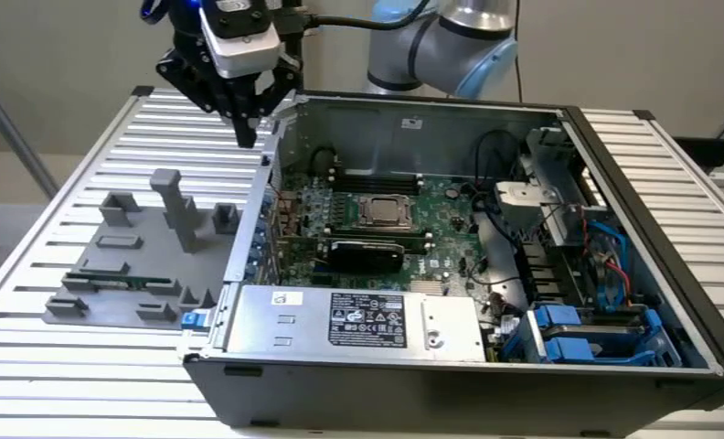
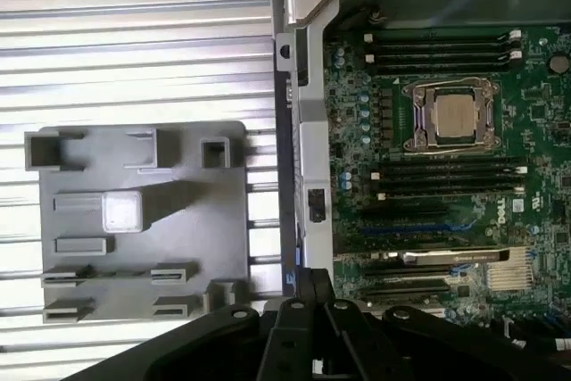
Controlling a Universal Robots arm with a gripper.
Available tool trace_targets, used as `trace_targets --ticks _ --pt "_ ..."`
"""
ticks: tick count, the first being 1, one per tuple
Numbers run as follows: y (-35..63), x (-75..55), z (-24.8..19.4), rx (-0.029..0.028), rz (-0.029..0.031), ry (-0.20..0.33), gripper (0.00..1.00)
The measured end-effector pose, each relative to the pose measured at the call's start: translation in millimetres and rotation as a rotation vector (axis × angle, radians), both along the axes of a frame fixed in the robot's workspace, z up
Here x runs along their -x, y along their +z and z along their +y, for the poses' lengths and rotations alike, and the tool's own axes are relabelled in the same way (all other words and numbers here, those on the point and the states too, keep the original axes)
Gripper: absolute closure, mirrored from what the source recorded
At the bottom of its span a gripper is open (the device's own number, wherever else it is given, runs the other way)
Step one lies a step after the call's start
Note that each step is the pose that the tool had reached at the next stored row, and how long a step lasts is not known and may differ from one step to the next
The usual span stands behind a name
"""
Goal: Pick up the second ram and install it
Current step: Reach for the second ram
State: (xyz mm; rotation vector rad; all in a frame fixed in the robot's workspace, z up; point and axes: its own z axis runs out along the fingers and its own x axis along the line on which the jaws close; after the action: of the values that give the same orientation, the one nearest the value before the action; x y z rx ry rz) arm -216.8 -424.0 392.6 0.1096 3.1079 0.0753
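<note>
Step in hand: approach for pick, judged. Pick not yet done, install not yet begun.

Gripper point(image 1: 246, 137): hangs high over the case point(image 1: 423, 128) wall on the exterior view's left, near the far corner. Fingers closed to a narrow tip, nothing held. In the wrist view the gripper point(image 2: 314, 296) looks straight down on that wall, w/ fixture point(image 2: 205, 220) on one side and mobo on the other.

Ram point(image 1: 118, 278): green stick on edge in the grey fixture point(image 1: 131, 242), at its near end, between low blocks. Well apart from gripper. Fixture sits on the slatted tabletop point(image 1: 45, 384), just beside the case.

What the pick calls for (judgement): gripper over the fixture's near end, opened, lined up across the stick's thin faces and between the blocks. The tall fixture post is near that path and is a snag risk.

Containers:
- Fixture: holds the ram; other pockets look vacant.
- Case: lid off. Holds mobo point(image 1: 441, 206), CPU socket point(image 2: 451, 118), black slots point(image 2: 446, 169) on either side of it, PSU point(image 1: 362, 320) at the near wall, blue drive bays point(image 1: 581, 334), loose cabling.
- Slots: cannot tell if any is already filled.
</note>
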Motion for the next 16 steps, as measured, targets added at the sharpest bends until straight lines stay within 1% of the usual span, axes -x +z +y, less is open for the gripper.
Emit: trace_targets --ticks 4,8,12,16 --pt "0.0 18.2 -3.7 0.0 -0.0021 0.0 1.0" --pt "-0.4 36.5 -6.8 0.0 -0.0029 0.0 1.0" --pt "-1.2 54.4 -8.8 0.0002 -0.003 0.0 1.0" --pt "-2.3 72.9 -9.6 0.001 -0.0029 0.0 1.0"
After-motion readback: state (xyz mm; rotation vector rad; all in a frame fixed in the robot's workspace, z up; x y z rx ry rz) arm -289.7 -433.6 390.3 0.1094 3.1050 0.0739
